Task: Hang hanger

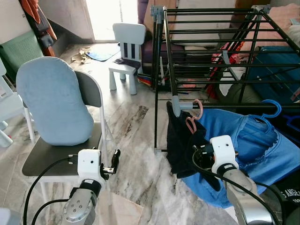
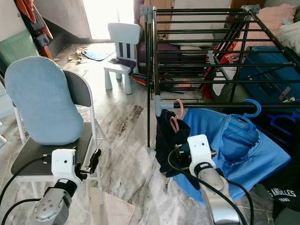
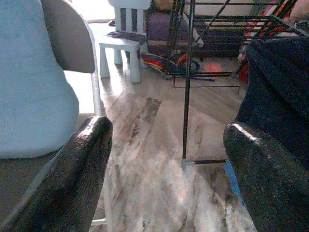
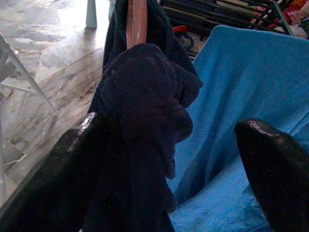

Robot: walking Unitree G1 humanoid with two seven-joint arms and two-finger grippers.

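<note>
A pink hanger (image 1: 197,110) carrying a dark garment (image 1: 180,140) hangs by its hook on the front rail (image 1: 243,107) of the black drying rack (image 1: 211,33). Beside it on the same rail, a blue hanger (image 1: 274,108) holds a blue garment (image 1: 248,140). My right gripper (image 4: 170,124) is open just in front of the dark garment (image 4: 145,96), which bulges between the spread fingers, with the pink hanger (image 4: 136,21) above. My left gripper (image 1: 115,158) is open, low beside the chair and holding nothing.
At the left, a grey chair (image 1: 47,159) with a light blue cushion (image 1: 54,101) stands close to my left arm. A small white child's chair (image 1: 126,51) is farther back. Blue luggage (image 1: 276,65) and clutter lie behind the rack. Marble floor (image 1: 136,140) lies between the chair and the rack.
</note>
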